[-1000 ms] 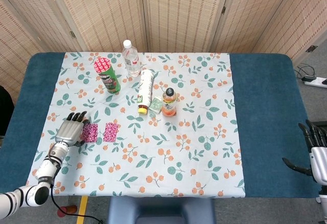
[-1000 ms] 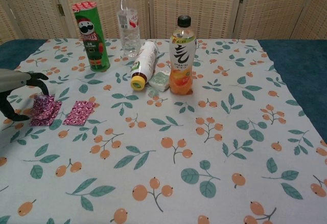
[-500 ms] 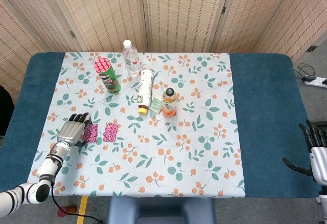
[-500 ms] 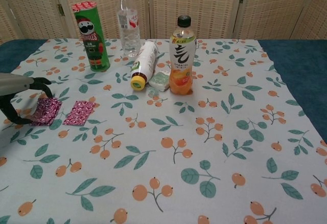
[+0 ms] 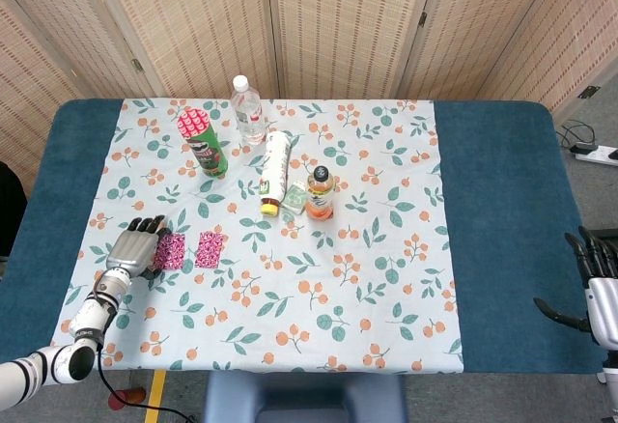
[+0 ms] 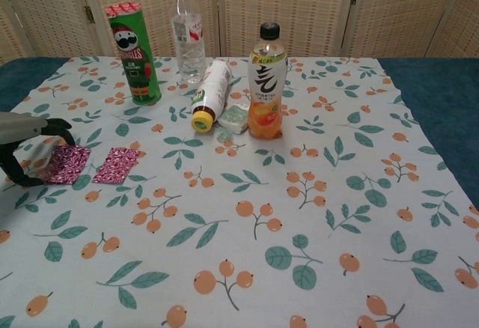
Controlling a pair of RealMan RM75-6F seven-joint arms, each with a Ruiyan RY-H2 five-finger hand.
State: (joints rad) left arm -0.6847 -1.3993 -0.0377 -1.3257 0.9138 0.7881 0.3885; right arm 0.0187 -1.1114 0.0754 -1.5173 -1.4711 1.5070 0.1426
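Two magenta patterned packets lie flat side by side on the floral cloth: the left packet (image 5: 171, 249) (image 6: 67, 165) and the right packet (image 5: 210, 248) (image 6: 117, 165). My left hand (image 5: 135, 246) (image 6: 22, 147) hovers at the left packet's left edge, fingers arched and spread apart from the thumb, with nothing gripped. My right hand (image 5: 599, 280) hangs beyond the table's right edge with its fingers apart and empty; the chest view does not show it.
Further back stand a green Pringles can (image 5: 203, 141) (image 6: 132, 52), a clear water bottle (image 5: 249, 110) (image 6: 188, 40) and an orange juice bottle (image 5: 320, 193) (image 6: 266, 81). A white yellow-capped bottle (image 5: 274, 172) (image 6: 209, 94) lies beside a small pale green packet (image 5: 294, 201) (image 6: 234, 118).
The left packet, raised and crumpled in my left hand a second ago, now lies flat. The left hand has let go and come down slightly. The right hand has not moved.
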